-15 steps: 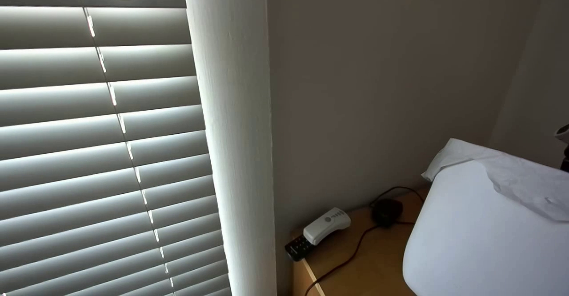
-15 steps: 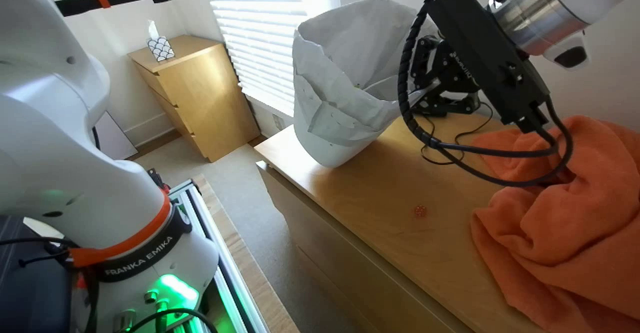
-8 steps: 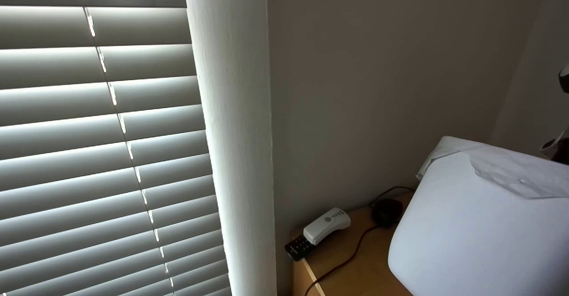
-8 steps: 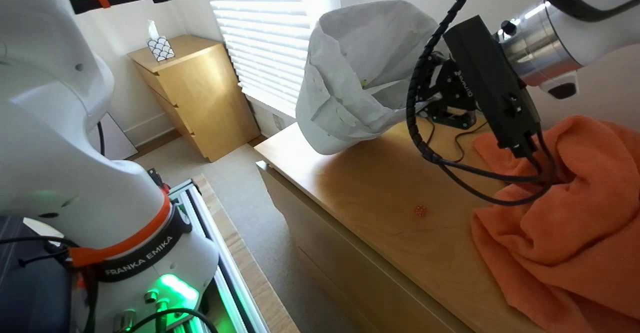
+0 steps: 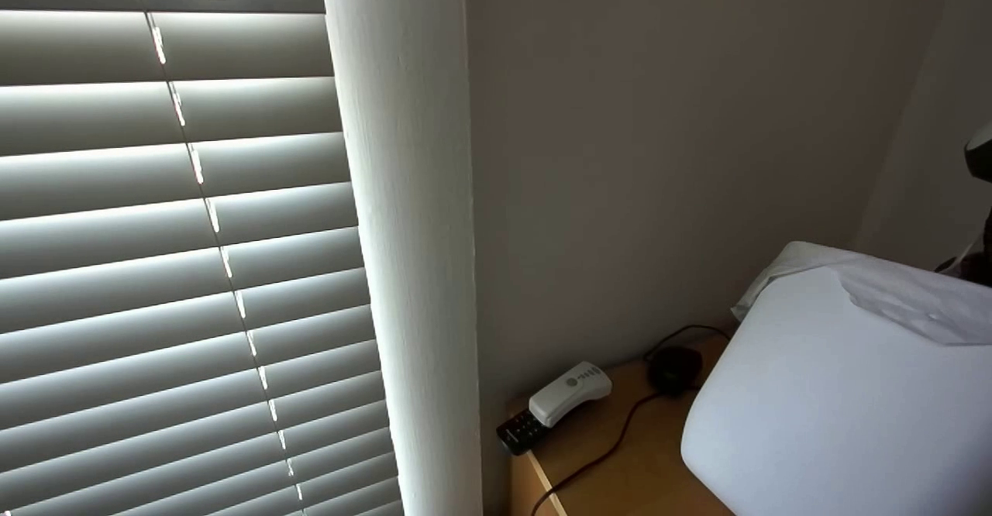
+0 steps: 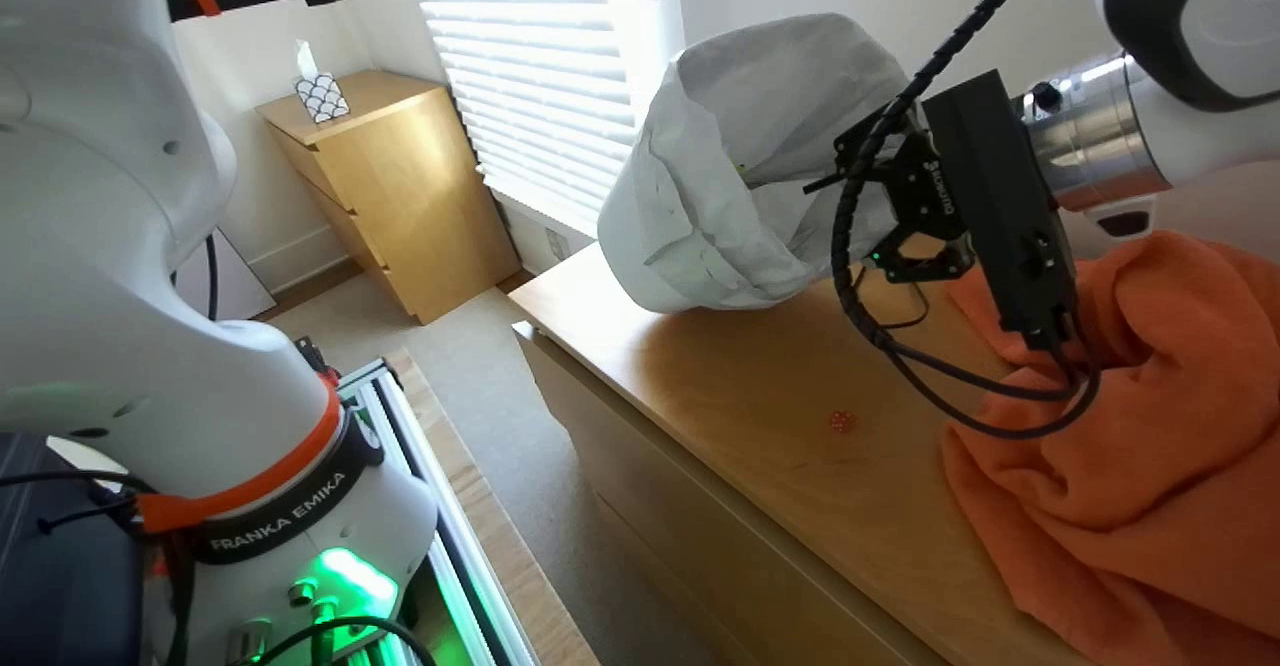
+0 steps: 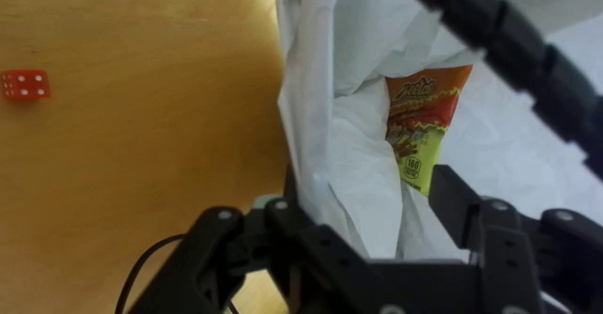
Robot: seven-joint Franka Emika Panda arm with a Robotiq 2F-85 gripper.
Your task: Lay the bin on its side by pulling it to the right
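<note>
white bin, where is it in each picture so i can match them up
In an exterior view: bin lower right, cut off by the frame.
In an exterior view: bin above and right of centre, tilted.
In the wrist view: bin across the right half, inside showing.
Shared landmark: wooden top.

In an exterior view the blinds (image 5: 194,229) are faced from nearby, the bin (image 5: 837,407) being cut off at the right edge. In an exterior view the robot base (image 6: 320,546) and a wooden top (image 6: 760,386) are looked down on from farther back. In the wrist view the bin is looked into from close by, past the gripper (image 7: 366,182). The bin is shared by all three.
</note>
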